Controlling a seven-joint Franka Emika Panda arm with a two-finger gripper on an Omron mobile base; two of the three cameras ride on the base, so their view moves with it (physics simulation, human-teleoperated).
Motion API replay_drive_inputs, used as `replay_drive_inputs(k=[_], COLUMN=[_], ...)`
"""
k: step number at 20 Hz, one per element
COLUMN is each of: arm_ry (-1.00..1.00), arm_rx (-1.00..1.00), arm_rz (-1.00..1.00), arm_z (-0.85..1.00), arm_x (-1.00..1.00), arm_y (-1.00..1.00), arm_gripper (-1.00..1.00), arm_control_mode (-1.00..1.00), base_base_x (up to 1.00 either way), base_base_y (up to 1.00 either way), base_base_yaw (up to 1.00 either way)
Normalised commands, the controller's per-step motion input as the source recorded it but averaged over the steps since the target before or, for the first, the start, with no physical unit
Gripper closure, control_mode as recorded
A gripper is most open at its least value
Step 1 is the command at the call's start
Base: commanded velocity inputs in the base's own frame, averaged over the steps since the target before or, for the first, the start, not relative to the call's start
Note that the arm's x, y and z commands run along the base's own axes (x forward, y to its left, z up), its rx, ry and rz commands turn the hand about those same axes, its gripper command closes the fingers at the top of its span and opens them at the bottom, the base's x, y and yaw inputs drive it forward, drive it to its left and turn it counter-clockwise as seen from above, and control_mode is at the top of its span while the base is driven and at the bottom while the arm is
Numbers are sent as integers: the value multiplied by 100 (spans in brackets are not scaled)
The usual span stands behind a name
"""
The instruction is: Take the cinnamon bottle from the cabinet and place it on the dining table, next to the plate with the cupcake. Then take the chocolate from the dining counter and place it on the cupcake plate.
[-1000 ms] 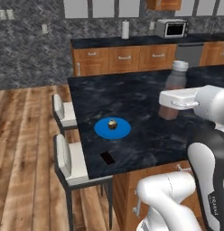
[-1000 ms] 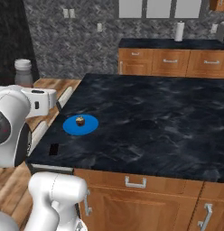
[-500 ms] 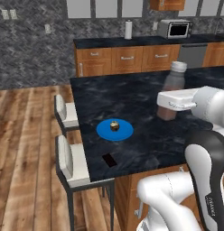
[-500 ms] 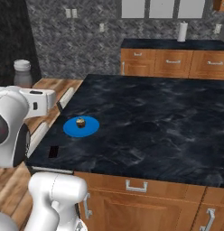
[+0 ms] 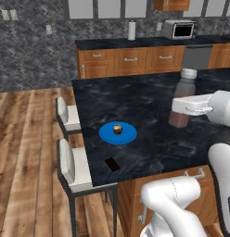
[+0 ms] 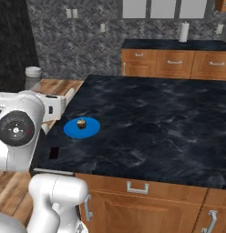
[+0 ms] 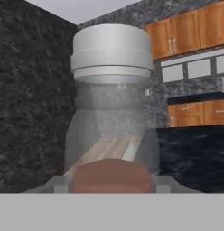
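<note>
We saw the pincer clenched on the cinnamon bottle, out of the cabinet, not yet set beside the plate. The chocolate lay near that plate, untouched.

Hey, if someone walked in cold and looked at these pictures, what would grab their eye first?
Probably the cinnamon bottle, held upright in the gripper above the right part of the dining table; in the hand view its grey-white cap looms large. Next, the bright blue plate near the table's left edge, with the tiny cupcake on it. The chocolate lies flat near the front edge, apart from the plate.
</note>
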Motion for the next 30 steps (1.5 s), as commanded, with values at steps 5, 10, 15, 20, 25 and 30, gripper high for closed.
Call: replay_drive_inputs(k=[5,10,15,20,25,30], arm_ry=[7,-11,-26,-9,1,11], arm_rx=[-13,-23,-11,11,22,11], arm_rz=[40,31,22,7,11,6], arm_z=[-79,-80,-74,-42,-48,-67], arm_x=[57,66,70,81,49,56], arm_y=[-62,-57,-11,2,0,0], arm_gripper=[100,100,100,100,100,100], arm_control_mode=[-100,-100,-100,-100,-100,-100], base_base_x=[0,0,0,0,0,0], base_base_y=[0,0,0,0,0,0], base_base_yaw=[0,0,0,0,0,0])
